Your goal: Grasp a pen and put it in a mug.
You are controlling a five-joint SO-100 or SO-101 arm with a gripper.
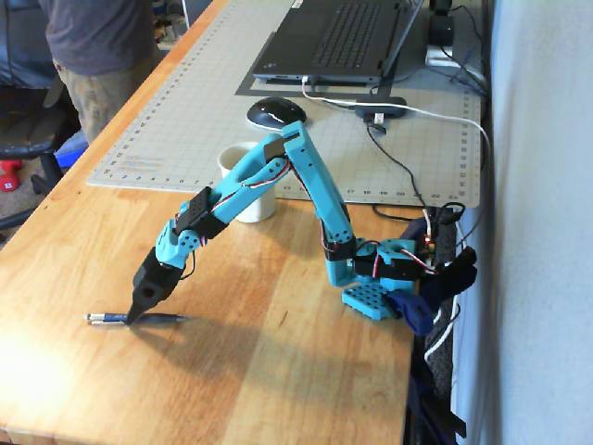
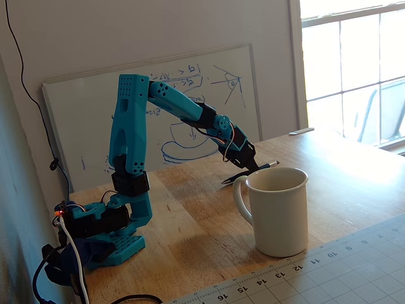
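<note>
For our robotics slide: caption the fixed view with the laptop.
Blue arm's gripper on the pen, cream mug behind it.

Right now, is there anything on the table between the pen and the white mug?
Only the arm's pincer, its tip down on the pen; otherwise bare wood up to the mug, in a fixed view.

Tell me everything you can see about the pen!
The pen is thin and dark, with a paler, silvery-looking end. It lies flat on the wooden table, pointing sideways in one fixed view. The gripper is closed around it, near its middle. In the other fixed view the pen pokes out behind the mug, which stands apart from it.
</note>
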